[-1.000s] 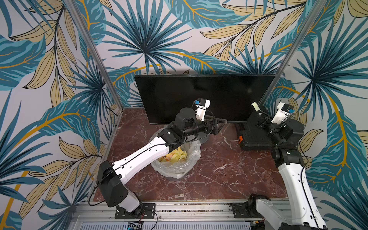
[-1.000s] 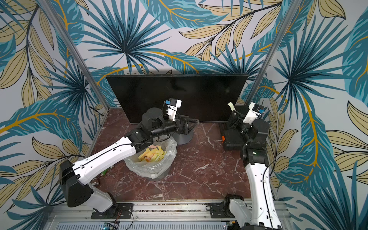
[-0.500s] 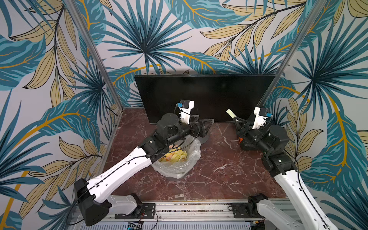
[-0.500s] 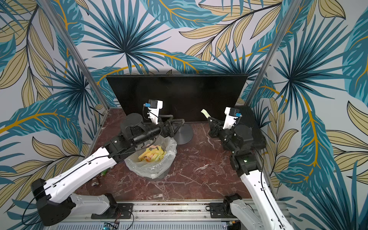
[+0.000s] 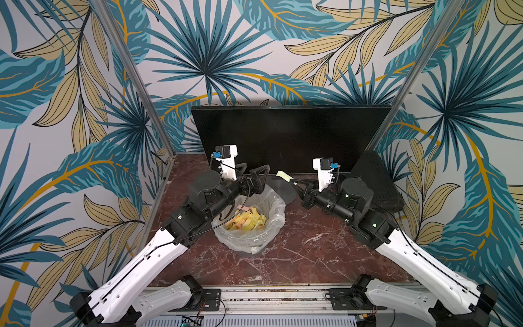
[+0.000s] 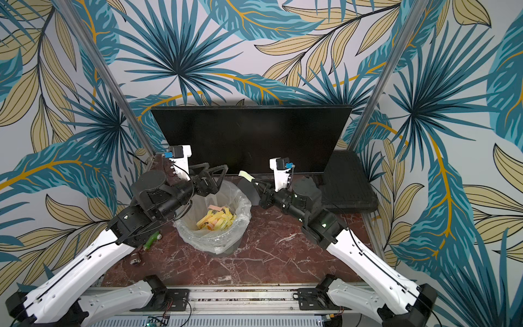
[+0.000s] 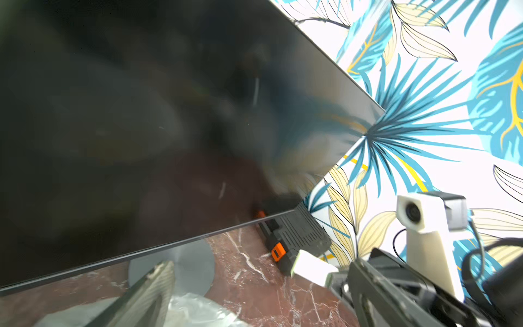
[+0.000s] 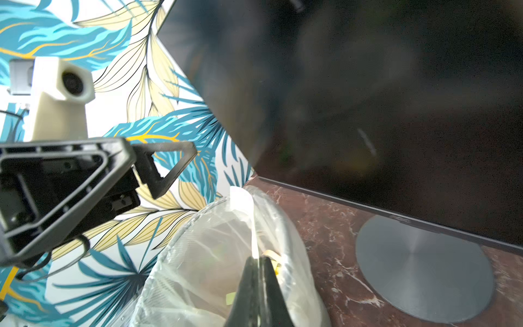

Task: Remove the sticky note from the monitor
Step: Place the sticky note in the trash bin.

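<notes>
Sticky note point(image 5: 284, 176) hangs centre frame, just below the monitor's point(image 5: 283, 133) lower edge, pinched by one edge in the clamped right gripper point(image 5: 294, 181), probably so it can drop into the lined bin point(image 5: 276, 198) lower left of it. Left gripper point(image 5: 253, 173), spread and empty, hovers over the bin's upper rim, moving left as the right gripper closes the gap between the arms.

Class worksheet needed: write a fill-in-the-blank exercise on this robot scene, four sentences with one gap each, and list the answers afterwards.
1. The right hand is shut on a pale yellow ____.
2. The left hand holds nothing; its jaws stand ____.
3. The monitor has ____ notes stuck to its screen.
4. The ribbed black case lies on the robot's ____ side of the table.

Missing words: sticky note; open; no; right.
</notes>
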Tool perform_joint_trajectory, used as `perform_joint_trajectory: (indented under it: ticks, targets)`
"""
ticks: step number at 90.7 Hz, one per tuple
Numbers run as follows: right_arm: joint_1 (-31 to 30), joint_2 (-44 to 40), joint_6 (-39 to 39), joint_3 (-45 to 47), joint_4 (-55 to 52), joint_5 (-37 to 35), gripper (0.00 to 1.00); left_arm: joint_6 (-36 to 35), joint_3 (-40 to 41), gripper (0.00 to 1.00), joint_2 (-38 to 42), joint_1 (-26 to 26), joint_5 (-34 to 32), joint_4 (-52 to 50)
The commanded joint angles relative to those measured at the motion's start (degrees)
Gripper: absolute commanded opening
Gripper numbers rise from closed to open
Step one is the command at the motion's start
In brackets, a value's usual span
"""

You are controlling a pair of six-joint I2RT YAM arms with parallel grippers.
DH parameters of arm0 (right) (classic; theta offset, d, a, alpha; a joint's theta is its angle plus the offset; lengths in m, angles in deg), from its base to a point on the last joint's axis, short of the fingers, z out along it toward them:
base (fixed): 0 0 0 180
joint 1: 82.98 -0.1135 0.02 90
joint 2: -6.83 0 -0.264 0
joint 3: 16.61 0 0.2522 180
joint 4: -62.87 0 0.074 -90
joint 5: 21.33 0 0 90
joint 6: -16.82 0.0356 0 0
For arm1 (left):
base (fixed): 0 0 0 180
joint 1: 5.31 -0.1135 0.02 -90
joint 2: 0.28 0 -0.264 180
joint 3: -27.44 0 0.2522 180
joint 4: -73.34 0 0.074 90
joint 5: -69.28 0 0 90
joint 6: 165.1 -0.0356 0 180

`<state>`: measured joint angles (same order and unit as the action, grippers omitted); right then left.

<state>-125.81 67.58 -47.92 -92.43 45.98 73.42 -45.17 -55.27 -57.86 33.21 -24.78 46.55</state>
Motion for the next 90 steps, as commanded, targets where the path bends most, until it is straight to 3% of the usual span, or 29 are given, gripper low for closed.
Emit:
perform_joint_trajectory:
  ticks: [1,27,45,51,67,90]
  targets:
    - [-5.8,2.6,-3.5,-2.8,-1.2,-3.6,0.00,-1.1,0.8,1.00,3.0,-1.8,-4.3,-2.6]
    - [-15.8,11.7,-5.2,-7.2,-1.1,-5.2,0.00,-1.3,0.5,1.00,6.3,-4.5,-6.5,-7.1]
    - [-18.7,17.8,-6.0,-11.3,-1.8,-4.6,0.01,-0.4,1.3,1.00,8.6,-5.1,-8.6,-9.4]
    - [-19.0,18.8,-6.2,-12.5,-2.0,-4.4,0.10,-0.3,1.3,1.00,9.5,-5.2,-9.9,-10.7]
    - [-19.3,20.1,-6.7,-14.9,-3.1,-5.1,0.52,-0.4,0.6,1.00,11.7,-6.0,-15.0,-14.5]
    - [-19.2,18.6,-9.0,-16.9,-5.4,-8.5,0.78,-3.1,-2.3,1.00,12.3,-8.9,-21.0,-17.9]
